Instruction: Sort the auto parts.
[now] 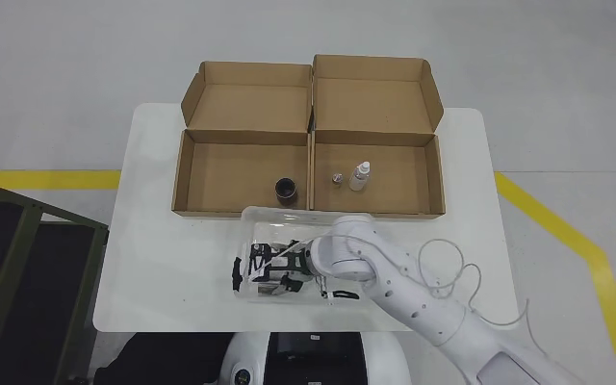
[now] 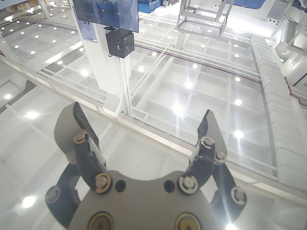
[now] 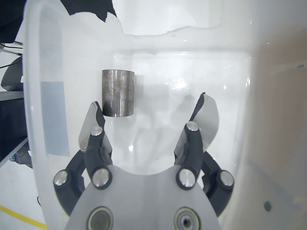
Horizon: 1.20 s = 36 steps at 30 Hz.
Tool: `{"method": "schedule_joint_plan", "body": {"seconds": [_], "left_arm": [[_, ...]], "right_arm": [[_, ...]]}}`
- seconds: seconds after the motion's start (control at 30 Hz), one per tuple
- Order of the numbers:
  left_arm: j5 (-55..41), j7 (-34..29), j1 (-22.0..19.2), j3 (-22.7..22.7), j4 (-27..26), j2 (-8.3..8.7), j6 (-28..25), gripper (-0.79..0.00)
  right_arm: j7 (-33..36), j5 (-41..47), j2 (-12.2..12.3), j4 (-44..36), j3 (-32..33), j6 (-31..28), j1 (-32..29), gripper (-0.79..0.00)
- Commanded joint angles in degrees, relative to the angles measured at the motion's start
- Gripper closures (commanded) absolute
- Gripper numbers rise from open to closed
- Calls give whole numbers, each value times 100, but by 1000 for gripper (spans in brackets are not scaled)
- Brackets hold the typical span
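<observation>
**Right hand in the bin, reaching for a part.** Your right hand (image 3: 150, 102) is spread wide and holds nothing. It sits inside the clear bin (image 1: 252, 217) at the near side of the desk (image 1: 154, 250). The metal cylinder (image 3: 118, 93), apparently lying on its side on the bin floor, is just beyond one fingertip (image 3: 97, 108) and not between the two.

- **To do the step well:** shift the hand sideways until the cylinder is centred in the gap. Lower until both pads span its round wall, then close. Smooth steel will probably roll or slip if it is pinched off-centre, so keep clear of the bin wall.
- **Left hand:** your left hand (image 2: 142, 108) is also spread wide and empty, and points up at the ceiling.

**Count:**
- Hands: two.
- Bin: one, with one cylinder made out in it.
- Cardboard boxes at the far side: two.
- Left box (image 1: 226, 173): one dark ring (image 1: 287, 190).
- Right box (image 1: 404, 178): one white bottle (image 1: 360, 175) and one small metal piece (image 1: 337, 178) just to its left.
</observation>
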Motion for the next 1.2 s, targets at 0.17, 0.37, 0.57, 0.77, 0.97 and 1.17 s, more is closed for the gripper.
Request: {"method": "schedule_joint_plan", "body": {"seconds": [0.17, 0.37, 0.57, 0.77, 0.97, 1.17], "left_arm": [[0, 0, 0, 0, 0, 0, 0, -785], [0, 0, 0, 0, 0, 0, 0, -785], [0, 0, 0, 0, 0, 0, 0, -785], [0, 0, 0, 0, 0, 0, 0, -785], [0, 0, 0, 0, 0, 0, 0, -785], [0, 0, 0, 0, 0, 0, 0, -785]], "right_arm": [[-174, -465, 32, -148, 33, 325, -50, -616], [-422, -848, 81, -341, 37, 271, -178, -625], [-527, -981, 68, -283, -130, 3, -164, -600], [-613, -978, 32, -155, -224, -18, -110, -363], [-655, -1050, 23, -153, -258, -19, -96, -336], [-747, -1124, 34, -166, -268, -128, -112, -348]]}}
